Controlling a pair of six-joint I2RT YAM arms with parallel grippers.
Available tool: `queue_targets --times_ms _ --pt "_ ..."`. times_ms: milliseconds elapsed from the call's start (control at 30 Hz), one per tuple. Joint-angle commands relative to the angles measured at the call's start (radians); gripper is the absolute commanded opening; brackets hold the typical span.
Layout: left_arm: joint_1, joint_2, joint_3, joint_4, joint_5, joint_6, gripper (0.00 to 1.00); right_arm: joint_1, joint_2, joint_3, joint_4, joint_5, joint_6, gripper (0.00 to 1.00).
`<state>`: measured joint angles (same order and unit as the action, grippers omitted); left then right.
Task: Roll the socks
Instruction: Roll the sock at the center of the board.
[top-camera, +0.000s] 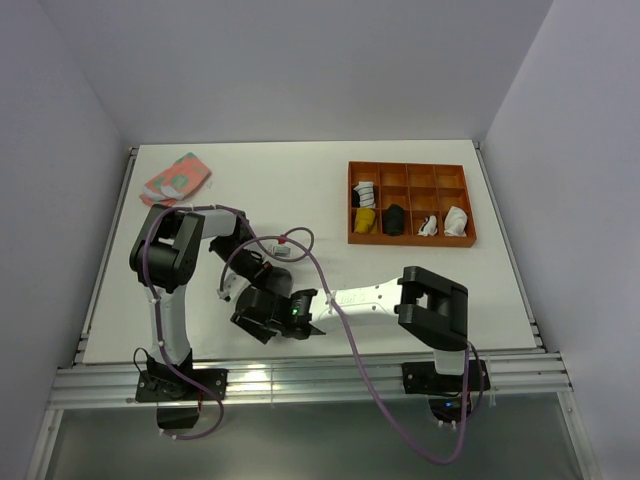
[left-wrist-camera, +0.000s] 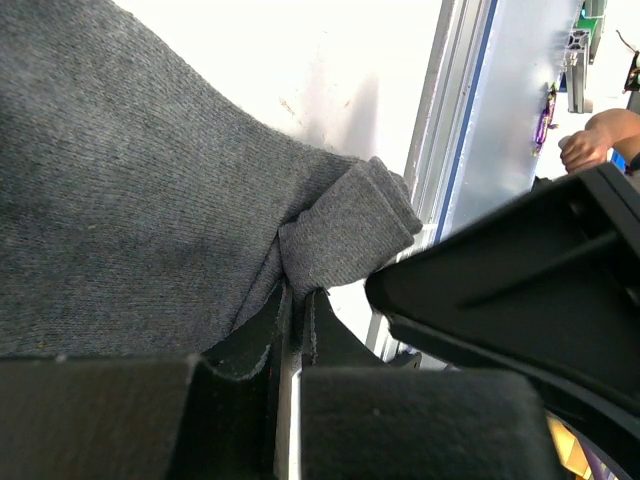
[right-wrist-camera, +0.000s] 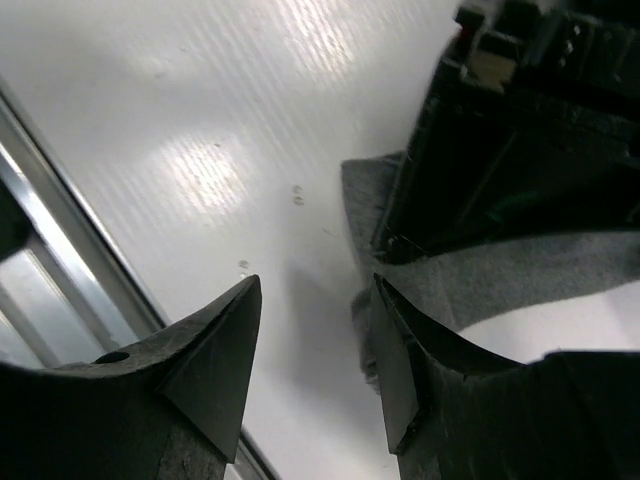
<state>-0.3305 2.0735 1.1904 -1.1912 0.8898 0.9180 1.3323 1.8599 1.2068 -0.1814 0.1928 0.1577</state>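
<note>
step: my read is early in rolling the grey sock (left-wrist-camera: 120, 180); one end is bunched up and no finished roll shows
grey sock location: lies on the table (top-camera: 300, 190) near the front edge, between the two arms; mostly hidden under them in the top view
striped sock: can't make it out in any view
left gripper (left-wrist-camera: 297, 295): clenched on a small fold of grey fabric, with a thick knitted lump sticking out just past the fingertips
right gripper (right-wrist-camera: 316, 285): fingers spread with nothing between them, low over the table; one finger is just beside the sock edge, can't tell if it touches
spacing: the two grippers are crowded together, the right one's body filling the corner of the left wrist view
sock shape: the big flat part spreads away from the pinch and looks loose, not tensioned
next move (judgement): right gripper needs to shift onto the fabric beside the pinch and close or press there, so the left can turn the pinched end over onto the flat part
needs: a firm hold on the fold and small wrist turns, keeping the black housings from knocking
risk: thin pinch could slip out; the sock could drag toward the metal rail (right-wrist-camera: 70, 260)
elsewhere: orange tray (top-camera: 410, 240) at back right holds rolled bundles; pink patterned socks (top-camera: 175, 180) at back left
</note>
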Motion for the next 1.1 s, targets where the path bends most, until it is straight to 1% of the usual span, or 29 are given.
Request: queue_targets --times_ms 0,233,433,633,800,900,933,1067 --pt "-0.004 0.023 0.008 0.068 -0.060 0.021 0.00 -0.002 0.002 -0.019 0.025 0.077 -0.014 0.55" --pt "-0.004 0.031 0.012 0.061 -0.058 0.025 0.00 -0.012 0.033 -0.052 0.010 0.129 -0.029 0.53" --pt "-0.004 0.042 0.017 0.045 -0.060 0.035 0.00 -0.015 0.019 -0.098 0.025 0.157 -0.027 0.51" --pt "-0.004 0.060 0.034 -0.011 -0.057 0.085 0.00 -0.027 0.015 -0.119 0.043 0.191 -0.037 0.51" --pt "-0.005 0.060 0.026 -0.024 -0.075 0.110 0.00 -0.027 0.002 -0.122 0.048 0.266 -0.052 0.51" --pt "-0.007 0.068 0.026 -0.047 -0.081 0.133 0.01 -0.027 -0.007 -0.121 0.043 0.295 -0.093 0.52" --pt "-0.008 0.071 0.026 -0.054 -0.083 0.137 0.00 -0.027 -0.008 -0.119 0.043 0.328 -0.101 0.51" --pt "-0.015 0.080 0.021 -0.065 -0.088 0.156 0.00 -0.028 -0.031 -0.124 0.051 0.278 -0.138 0.51"
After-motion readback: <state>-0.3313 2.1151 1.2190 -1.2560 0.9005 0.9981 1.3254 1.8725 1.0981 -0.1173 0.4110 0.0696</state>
